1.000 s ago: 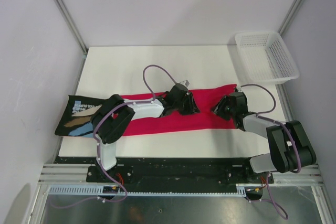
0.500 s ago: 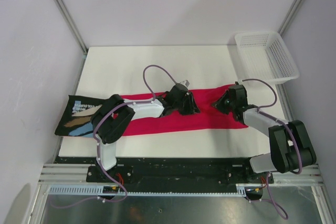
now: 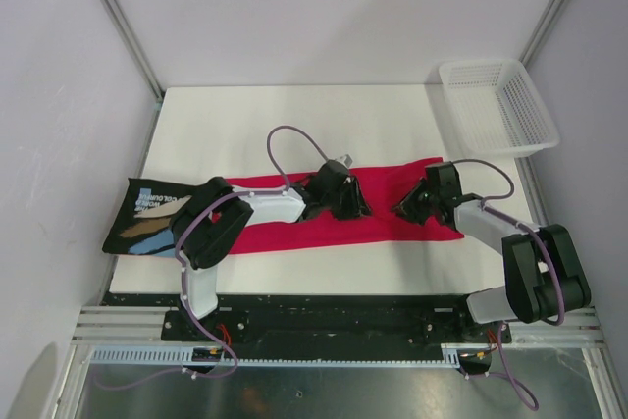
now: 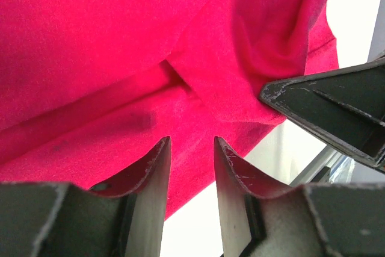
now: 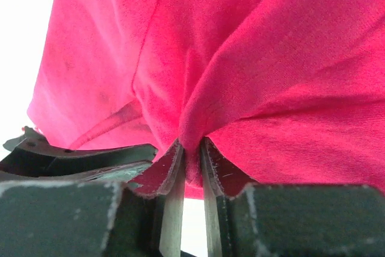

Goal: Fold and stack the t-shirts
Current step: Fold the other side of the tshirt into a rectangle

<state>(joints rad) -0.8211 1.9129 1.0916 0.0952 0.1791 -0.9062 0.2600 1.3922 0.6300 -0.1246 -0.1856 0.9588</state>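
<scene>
Right gripper (image 5: 191, 148) clenched on fold of crimson-pink shirt (image 5: 271, 58). Left gripper (image 4: 191, 145), as I see it, released, jaws apart over same shirt. Black shirt (image 3: 147, 215) at counter (image 3: 294, 125) left edge.

black shirt (image 3: 145, 215): right side hidden under left arm (image 3: 210, 228); print lettering too small to read
crimson shirt (image 3: 314, 233): middle covered by left gripper (image 3: 357, 207), right end by right gripper (image 3: 404, 207); wrist views crop it
left fingertips (image 4: 157, 159): maybe touching cloth, can't tell

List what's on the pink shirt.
On the pink shirt: the left gripper, jaws apart, at its middle; the right gripper pinching a fold near its right end. Cloth beneath them is hidden.
</scene>
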